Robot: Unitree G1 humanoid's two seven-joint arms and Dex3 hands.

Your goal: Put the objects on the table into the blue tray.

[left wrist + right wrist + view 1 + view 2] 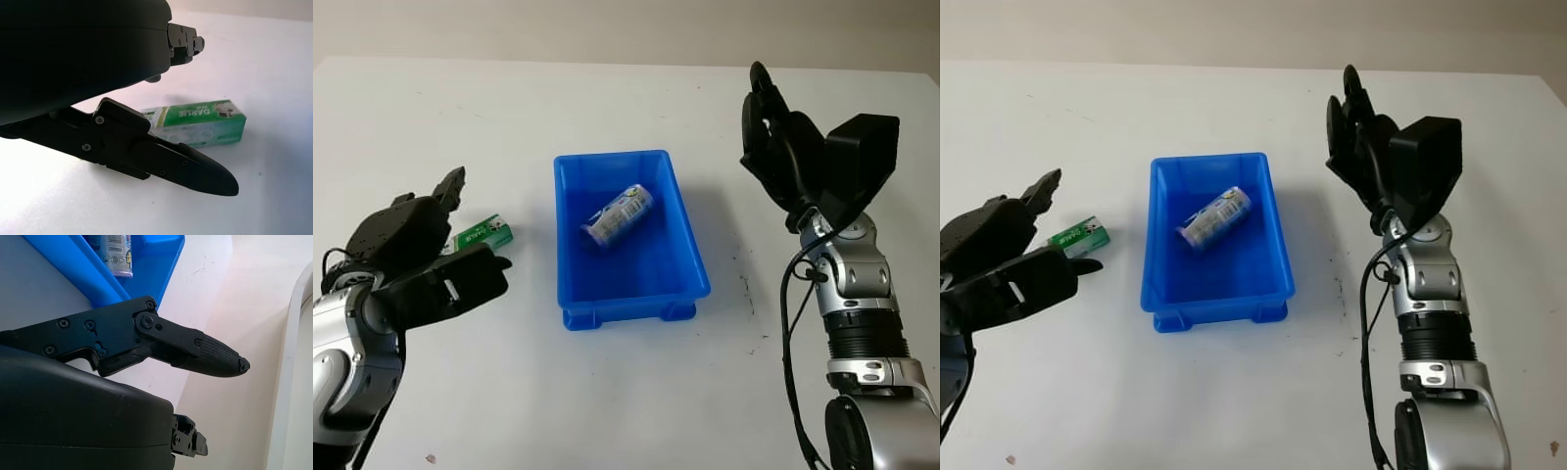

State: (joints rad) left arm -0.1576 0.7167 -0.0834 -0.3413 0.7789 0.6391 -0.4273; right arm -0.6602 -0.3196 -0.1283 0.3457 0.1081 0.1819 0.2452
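A blue tray (690, 257) sits mid-table with a small can (618, 215) lying on its side inside. A green and white box (485, 234) marked DARLIE (200, 121) lies on the table left of the tray. My left hand (460, 230) is open and hovers around the box, one finger beyond it and one on its near side, without gripping it. My right hand (769, 127) is open, raised above the table to the right of the tray, holding nothing.
The white table (636, 392) stretches wide around the tray. Its far edge runs along the top, and a table edge (288, 357) appears in the right wrist view. A few small dark specks mark the surface.
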